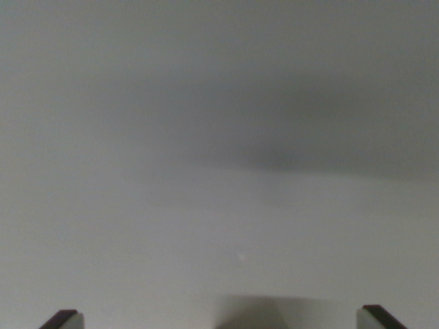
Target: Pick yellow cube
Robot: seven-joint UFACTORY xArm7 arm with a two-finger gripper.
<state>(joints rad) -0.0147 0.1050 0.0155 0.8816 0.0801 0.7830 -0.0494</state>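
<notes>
Wrist view, from the camera on my own wrist: two dark fingertips, one at the bottom left corner (63, 319) and one at the bottom right (378, 318), poke just into the picture, and the gripper (221, 319) they belong to stands spread wide apart, with nothing between its jaws. Each tip shows a dark outer edge and a paler inner face. Only these tips are visible; the rest of the hand lies below the edge of the picture.

Between the tips, at the bottom centre, I see a soft grey shadow (250, 312) lying on the pale surface (171, 233) that fills the lower half of the view. A tiny light speck (241, 257) sits on that surface a little above the shadow.

Farther out, a faint slanting line crosses the middle of the picture, and above it the background turns a darker grey, with a broad dim patch (309, 130) toward the wrist view's right. Everything is blurred and nearly featureless.

I cannot see the yellow cube anywhere in this view, so I cannot tell where it lies. I see no container either.
</notes>
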